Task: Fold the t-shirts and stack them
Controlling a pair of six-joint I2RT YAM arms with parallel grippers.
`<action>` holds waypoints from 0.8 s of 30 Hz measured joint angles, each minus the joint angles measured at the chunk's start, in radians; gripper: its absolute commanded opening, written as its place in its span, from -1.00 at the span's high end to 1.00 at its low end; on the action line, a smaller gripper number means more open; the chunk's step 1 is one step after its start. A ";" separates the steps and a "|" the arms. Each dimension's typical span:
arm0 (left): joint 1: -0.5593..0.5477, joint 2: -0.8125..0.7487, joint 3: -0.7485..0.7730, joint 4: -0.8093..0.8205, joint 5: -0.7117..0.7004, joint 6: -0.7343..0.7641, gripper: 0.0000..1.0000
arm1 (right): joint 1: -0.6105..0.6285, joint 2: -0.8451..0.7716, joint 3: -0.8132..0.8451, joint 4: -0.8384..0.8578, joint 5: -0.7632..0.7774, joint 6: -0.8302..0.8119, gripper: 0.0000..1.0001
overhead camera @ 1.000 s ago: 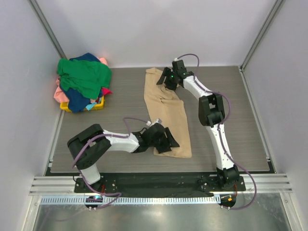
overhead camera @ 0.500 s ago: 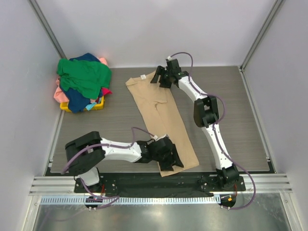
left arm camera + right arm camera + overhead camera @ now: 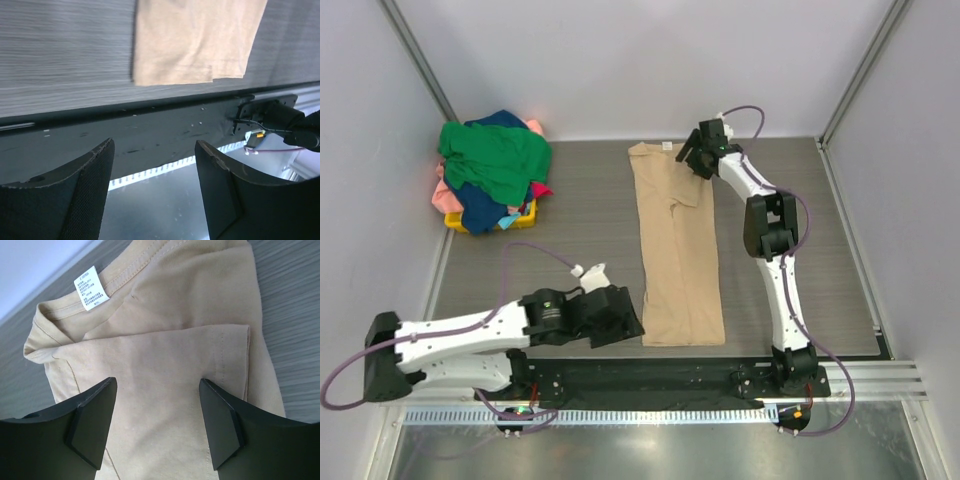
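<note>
A tan t-shirt (image 3: 678, 250), folded into a long narrow strip, lies flat down the middle of the table. Its white neck label (image 3: 92, 287) is at the far end. My right gripper (image 3: 690, 160) hovers over that collar end, and the right wrist view shows it (image 3: 157, 410) open above the cloth, holding nothing. My left gripper (image 3: 630, 325) hovers by the table's front edge, just left of the hem (image 3: 195, 50). It (image 3: 155, 165) is open and empty. More t-shirts (image 3: 492, 165), green, navy blue and pink, are heaped at the back left.
The heap sits in a small yellow basket (image 3: 525, 218) against the left wall. White walls close in the table on three sides. A black base plate (image 3: 150, 130) and a metal rail run along the front edge.
The tan shirt has swung from slanted to straight. My left arm has drawn back to the left, off the hem. My right gripper has shifted right at the collar end.
</note>
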 measured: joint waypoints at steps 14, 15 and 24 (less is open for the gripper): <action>0.000 -0.056 -0.019 -0.106 -0.149 0.032 -0.33 | -0.024 0.031 0.087 -0.041 -0.069 -0.063 -0.64; 0.000 -0.047 -0.020 -0.086 -0.149 0.036 -0.33 | -0.022 0.005 0.058 -0.052 -0.072 -0.075 -0.67; 0.006 0.099 -0.026 0.118 -0.123 0.095 -0.27 | -0.018 -0.643 -0.549 -0.135 -0.009 -0.156 -0.73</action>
